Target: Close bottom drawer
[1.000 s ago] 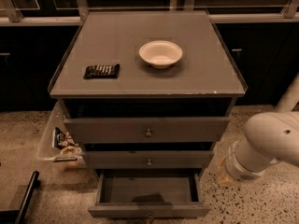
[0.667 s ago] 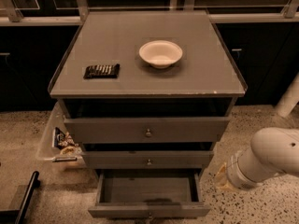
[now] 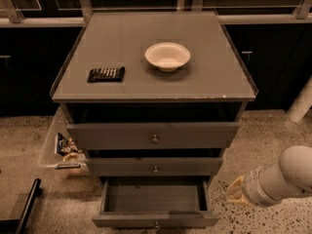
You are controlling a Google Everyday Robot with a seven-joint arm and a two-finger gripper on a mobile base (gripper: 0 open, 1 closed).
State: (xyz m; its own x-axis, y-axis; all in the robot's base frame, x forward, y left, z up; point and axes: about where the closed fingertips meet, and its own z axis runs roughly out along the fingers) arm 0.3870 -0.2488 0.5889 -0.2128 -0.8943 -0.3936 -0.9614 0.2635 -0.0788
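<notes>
The bottom drawer (image 3: 155,220) of the grey cabinet (image 3: 154,92) stands pulled out toward me, and its inside looks empty. Its low front panel carries a small round knob (image 3: 156,224) near the lower edge of the view. The middle drawer (image 3: 155,166) and the top drawer (image 3: 153,135) above it each stick out a little. My white arm (image 3: 287,174) comes in from the lower right. My gripper (image 3: 235,192) is at its end, just right of the bottom drawer's right side, near the floor and not touching the drawer.
A white bowl (image 3: 167,56) and a dark flat packet (image 3: 106,74) lie on the cabinet top. A clear bin with snack packets (image 3: 62,147) stands on the floor to the cabinet's left. A black bar (image 3: 27,204) lies at the lower left. A white post (image 3: 301,101) stands at the right.
My arm has moved lower and further right in the view, and its end now sits beside the bottom drawer's right side. The drawers have not moved.
</notes>
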